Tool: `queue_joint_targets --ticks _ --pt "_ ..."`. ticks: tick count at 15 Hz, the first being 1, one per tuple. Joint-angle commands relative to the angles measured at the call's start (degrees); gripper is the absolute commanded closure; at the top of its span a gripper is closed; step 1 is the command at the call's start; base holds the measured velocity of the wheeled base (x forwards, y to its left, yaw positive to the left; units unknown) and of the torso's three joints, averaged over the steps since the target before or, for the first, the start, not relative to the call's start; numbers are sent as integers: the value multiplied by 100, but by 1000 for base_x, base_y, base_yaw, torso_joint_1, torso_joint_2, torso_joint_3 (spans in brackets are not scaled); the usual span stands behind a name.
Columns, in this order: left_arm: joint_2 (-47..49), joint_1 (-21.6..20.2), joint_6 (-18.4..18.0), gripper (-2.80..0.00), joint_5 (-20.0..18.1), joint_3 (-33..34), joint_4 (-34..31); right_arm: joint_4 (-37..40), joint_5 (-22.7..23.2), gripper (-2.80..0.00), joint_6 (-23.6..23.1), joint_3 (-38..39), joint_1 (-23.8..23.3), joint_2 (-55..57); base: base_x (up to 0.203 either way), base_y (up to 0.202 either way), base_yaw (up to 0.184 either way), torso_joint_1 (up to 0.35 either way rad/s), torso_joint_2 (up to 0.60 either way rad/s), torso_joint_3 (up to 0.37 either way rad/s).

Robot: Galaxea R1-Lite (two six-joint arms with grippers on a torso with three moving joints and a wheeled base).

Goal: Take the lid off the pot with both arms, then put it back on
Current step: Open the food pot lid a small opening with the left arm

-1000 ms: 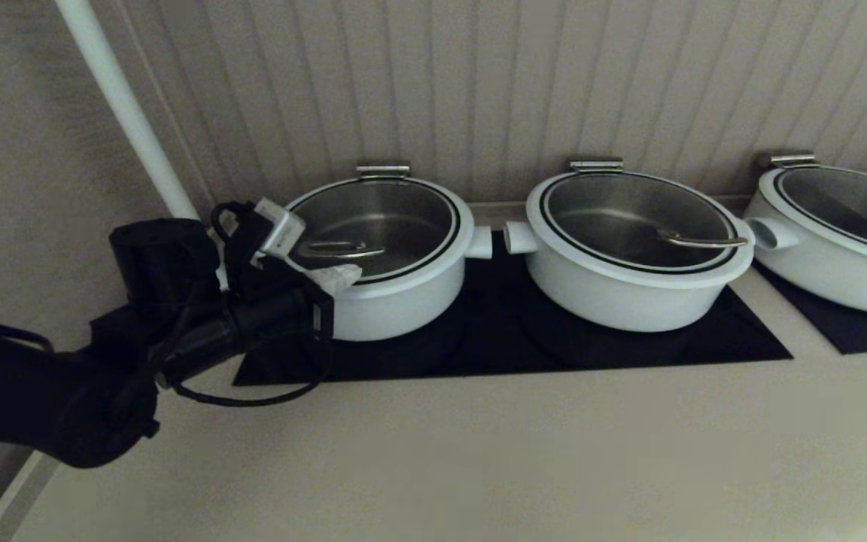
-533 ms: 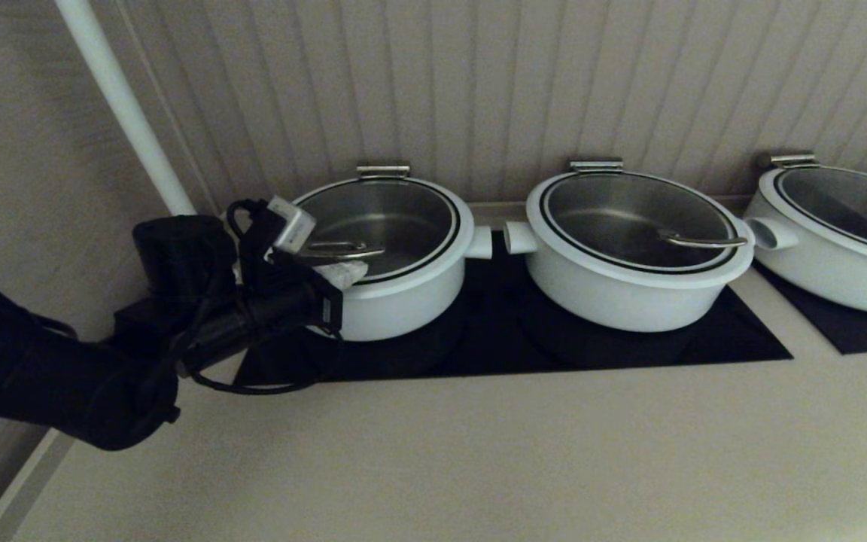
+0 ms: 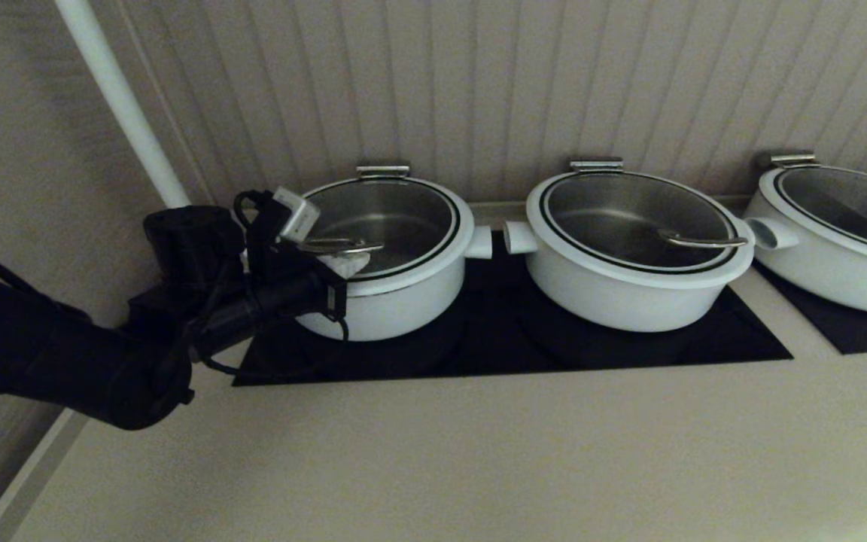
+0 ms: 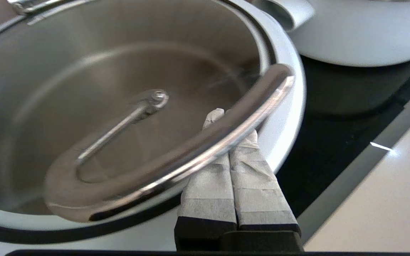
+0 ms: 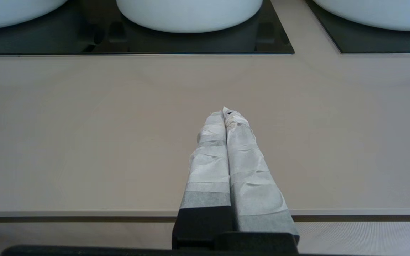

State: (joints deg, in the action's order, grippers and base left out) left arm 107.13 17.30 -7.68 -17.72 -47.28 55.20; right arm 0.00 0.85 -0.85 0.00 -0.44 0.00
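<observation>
The pot [image 3: 396, 301] stands at the left end of the black hob, with the glass lid [image 3: 384, 214] sitting on it. The lid's looped steel handle [image 3: 339, 246] lies over its near left side. My left gripper [image 3: 354, 262] is shut, with nothing between its fingers. They reach under the handle's bar [image 4: 190, 153], above the lid's glass [image 4: 84, 71] and white rim [image 4: 290, 117]. Their tips [image 4: 214, 114] poke out past the bar. My right gripper [image 5: 226, 113] is shut and empty over the beige counter's front part, outside the head view.
Two wider white pots with lids stand in the middle [image 3: 629, 286] and at the right [image 3: 832, 271]. The black hob panel [image 3: 509, 339] lies under them. A white pipe [image 3: 117, 105] runs up the wall at the left. The beige counter [image 3: 479, 452] spreads in front.
My left arm has moved right and towards the wall. Its shut fingers have slid from the pot's near left rim to under the lid's handle. The lid's near left edge has just begun to rise.
</observation>
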Motion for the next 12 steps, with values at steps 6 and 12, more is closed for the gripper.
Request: queue_joint_targets --ticks 6,12 --pt "36 -122 -41 0 -12 -132 17 0 3 0 -3 0 0 0 0 0 0 0 0 0" --pt "19 -129 -109 0 -20 -437 -44 0 3 0 -3 0 0 7 0 0 0 0 0 0"
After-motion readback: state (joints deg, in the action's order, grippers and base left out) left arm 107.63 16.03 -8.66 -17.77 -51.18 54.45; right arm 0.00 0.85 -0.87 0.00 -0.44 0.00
